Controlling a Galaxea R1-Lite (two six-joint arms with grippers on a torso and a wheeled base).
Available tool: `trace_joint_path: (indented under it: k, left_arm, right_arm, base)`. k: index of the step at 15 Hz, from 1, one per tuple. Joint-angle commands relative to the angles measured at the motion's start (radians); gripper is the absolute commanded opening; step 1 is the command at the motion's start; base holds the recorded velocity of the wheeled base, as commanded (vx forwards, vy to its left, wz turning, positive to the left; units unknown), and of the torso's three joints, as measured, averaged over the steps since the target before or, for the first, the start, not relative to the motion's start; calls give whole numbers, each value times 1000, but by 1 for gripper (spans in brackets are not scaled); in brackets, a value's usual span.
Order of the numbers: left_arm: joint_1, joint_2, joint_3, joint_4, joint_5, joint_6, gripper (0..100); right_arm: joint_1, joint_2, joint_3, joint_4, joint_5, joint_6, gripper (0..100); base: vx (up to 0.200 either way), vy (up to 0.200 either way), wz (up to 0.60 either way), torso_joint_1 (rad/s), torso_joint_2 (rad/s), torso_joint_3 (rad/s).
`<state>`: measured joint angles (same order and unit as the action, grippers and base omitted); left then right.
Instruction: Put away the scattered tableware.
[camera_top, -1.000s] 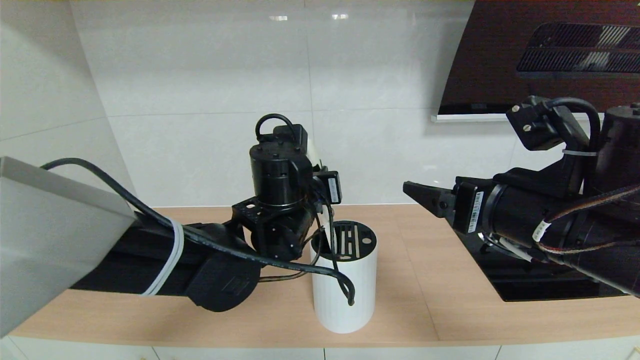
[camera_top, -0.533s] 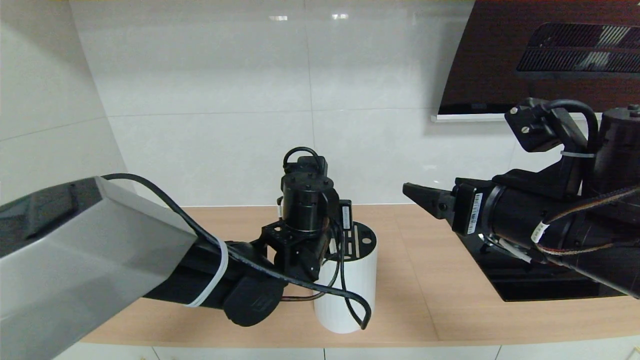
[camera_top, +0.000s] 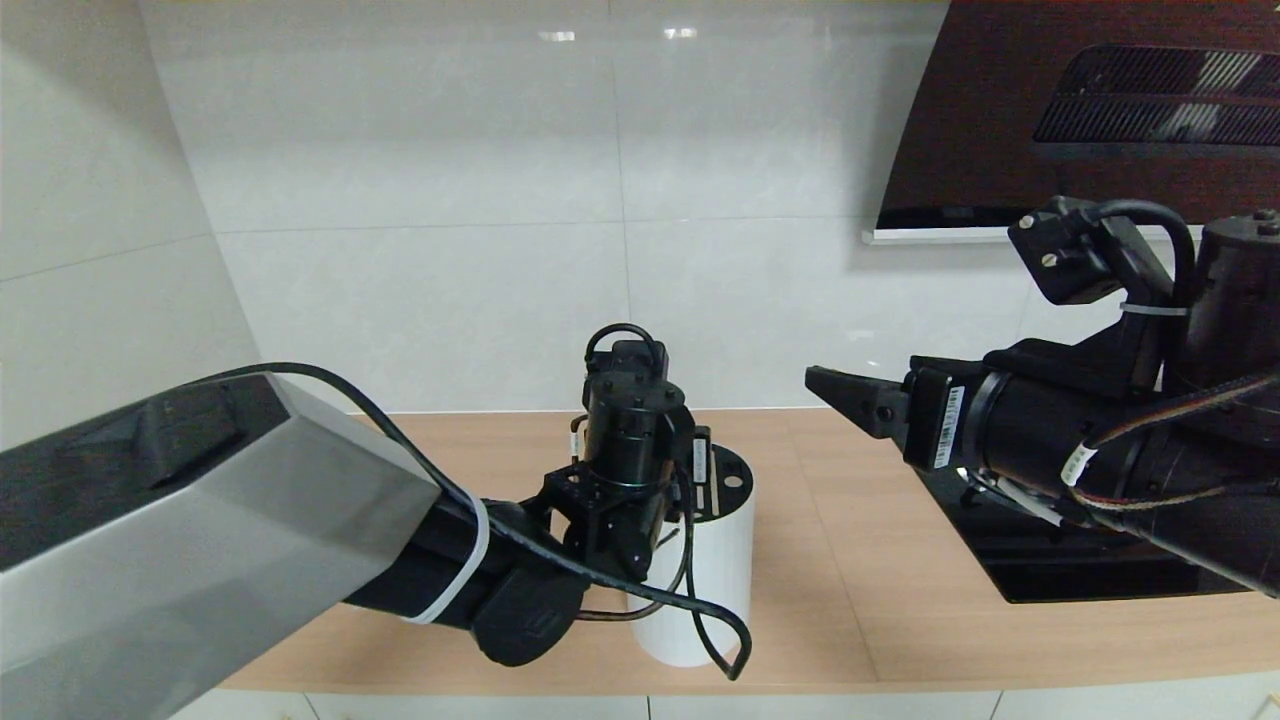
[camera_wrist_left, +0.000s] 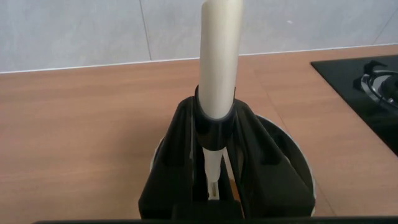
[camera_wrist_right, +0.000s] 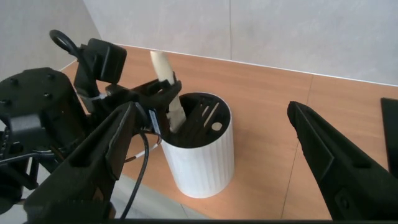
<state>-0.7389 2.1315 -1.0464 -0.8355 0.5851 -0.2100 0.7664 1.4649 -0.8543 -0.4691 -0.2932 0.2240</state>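
While we hold the cream-handled utensil (camera_wrist_left: 219, 50) over the white holder (camera_wrist_right: 202, 165), a slot can be missed.
Our left gripper (camera_wrist_left: 216, 115) is clamped on its handle above the slotted black top (camera_wrist_right: 205, 121). We cannot tell whether the tip has entered a slot, and pushing down off-line could jam it or tip the holder on the counter (camera_top: 880, 600). Our right gripper (camera_wrist_right: 211, 109) hangs wide open, empty.

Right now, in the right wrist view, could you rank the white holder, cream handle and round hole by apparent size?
1. white holder
2. cream handle, lower part hidden
3. round hole
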Motion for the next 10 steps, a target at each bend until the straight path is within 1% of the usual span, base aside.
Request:
trace_joint_path:
  k: [1, 2, 3, 7, 9, 10]
  left_arm:
    - [0, 2, 0, 0, 1, 0, 0]
    - [-2, 2, 0, 0, 2, 0, 0]
    - [-2, 1, 2, -2, 2, 0, 100]
    - [-5, -12, 2, -5, 2, -2, 100]
    - [-5, -19, 0, -5, 2, -12, 100]
    - [-5, -21, 0, -5, 2, -12, 100]
  right_arm:
    - [1, 2, 0, 0, 0, 0, 100]
    - [1, 2, 0, 0, 0, 0, 100]
    - [1, 2, 0, 0, 0, 0, 100]
    - [1, 2, 3, 0, 0, 0, 100]
    - [1, 2, 3, 0, 0, 0, 100]
    - [1, 2, 3, 0, 0, 0, 100]
  base:
    - [0, 0, 0, 0, 0, 0]
    - [0, 0, 0, 0, 0, 0]
    - [0, 0, 0, 0, 0, 0]
    - [0, 0, 0, 0, 0, 0]
    - [0, 0, 0, 0, 0, 0]
    - [0, 0, 0, 0, 0, 0]
